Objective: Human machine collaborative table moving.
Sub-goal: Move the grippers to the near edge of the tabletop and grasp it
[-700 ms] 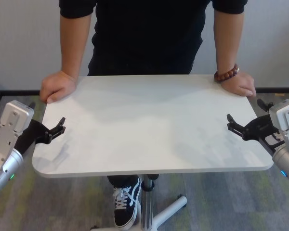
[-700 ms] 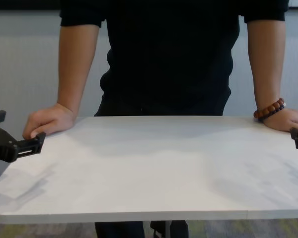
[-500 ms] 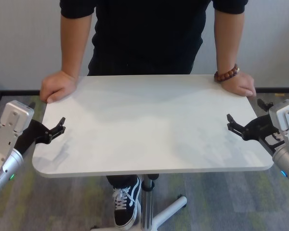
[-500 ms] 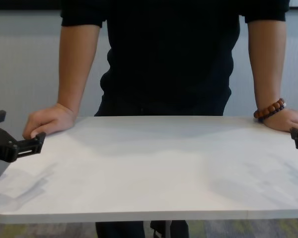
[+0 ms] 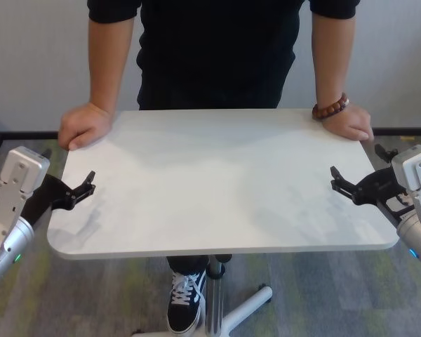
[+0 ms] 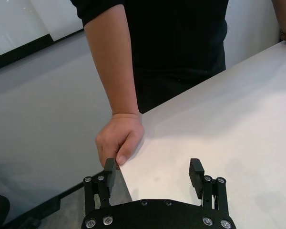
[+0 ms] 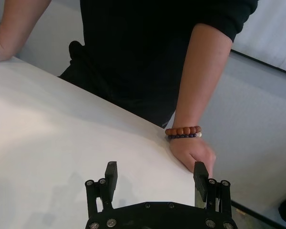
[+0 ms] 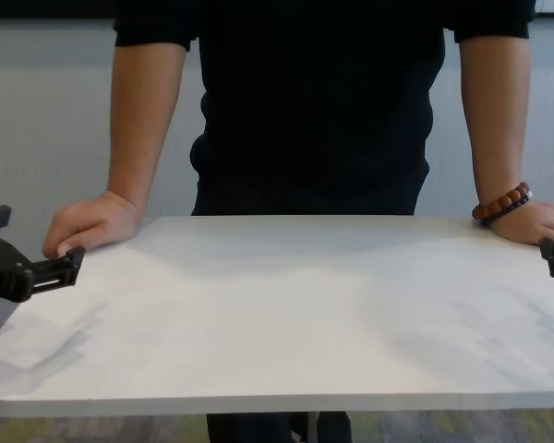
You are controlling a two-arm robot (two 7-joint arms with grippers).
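The table (image 5: pixel 217 175), a white top with faint grey marbling, fills the middle of the head view. The human (image 5: pixel 217 49) stands at its far side in a black shirt, one hand (image 5: pixel 84 126) on each far corner, a beaded bracelet (image 5: pixel 330 107) on one wrist. My left gripper (image 5: pixel 90 182) is open at the table's left edge; in its wrist view one finger (image 6: pixel 108 171) lies outside the edge and one over the top. At the right edge my right gripper (image 5: pixel 335 177) is open the same way (image 7: pixel 155 174). Neither is shut on the table.
A slim silver pole (image 5: pixel 214 295) with a white base leg (image 5: pixel 249 309) carries the tabletop. The human's black-and-white shoe (image 5: pixel 184 309) stands beside the pole. Grey-green carpet lies around, with a pale wall behind the human.
The human's leg and shoe have shifted slightly under the table. The table and both grippers have not moved.
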